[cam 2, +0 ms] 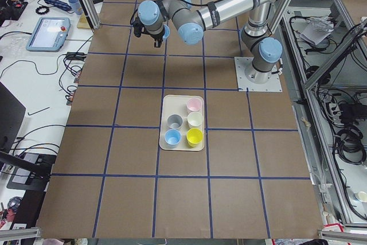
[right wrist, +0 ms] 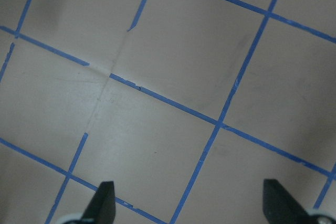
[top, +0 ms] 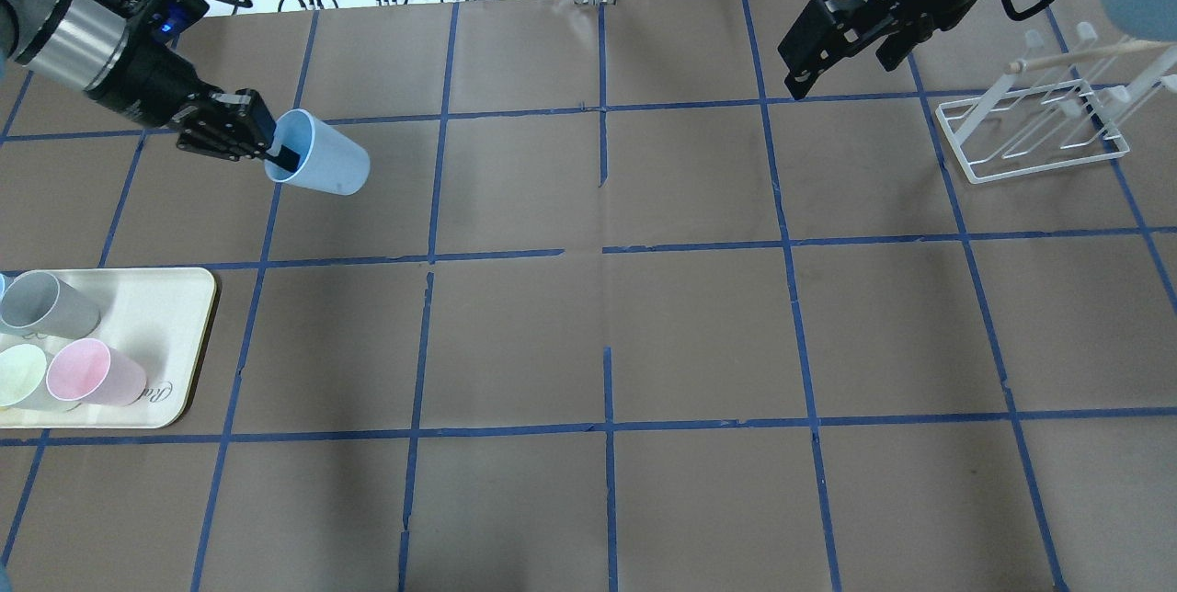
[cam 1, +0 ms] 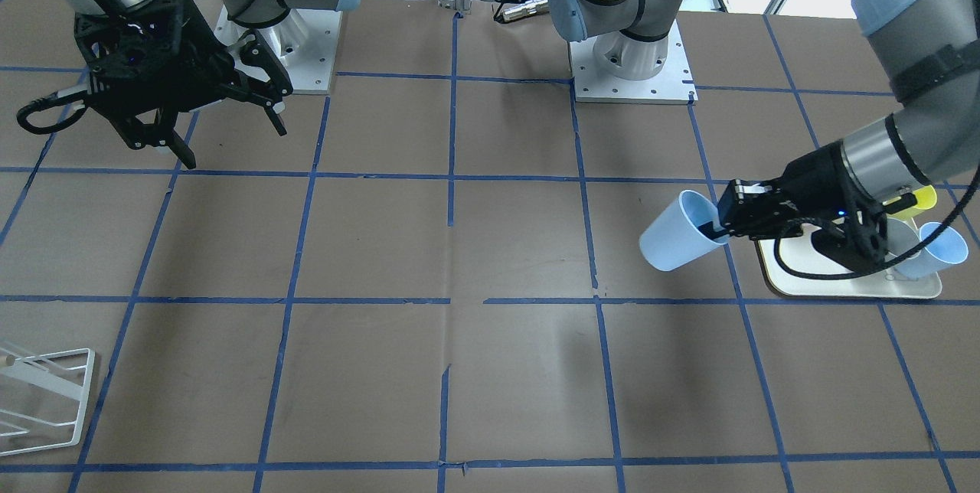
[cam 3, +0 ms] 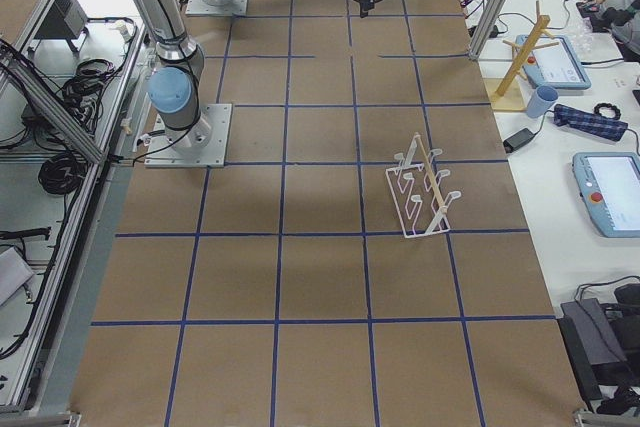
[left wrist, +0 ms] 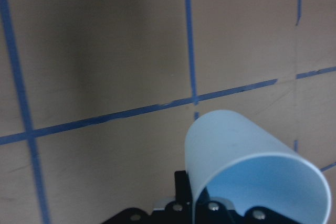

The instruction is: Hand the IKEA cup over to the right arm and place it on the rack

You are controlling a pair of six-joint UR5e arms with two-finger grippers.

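The IKEA cup (top: 326, 160), pale powder-blue, hangs tilted on its side above the table at the left. My left gripper (top: 276, 151) is shut on its rim, one finger inside the mouth. The cup also shows in the front view (cam 1: 677, 234) and the left wrist view (left wrist: 247, 161). My right gripper (top: 841, 68) is open and empty, held high over the far right of the table; its two fingertips (right wrist: 105, 200) stand wide apart. The white wire rack (top: 1030, 137) stands to the right of it, with no cup on it.
A cream tray (top: 175, 335) at the left edge holds a grey cup (top: 46, 302), a pink cup (top: 92, 374) and a pale green cup (top: 23, 376). The front view adds a sky-blue cup (cam 1: 942, 248) and a yellow cup (cam 1: 915, 202) on it.
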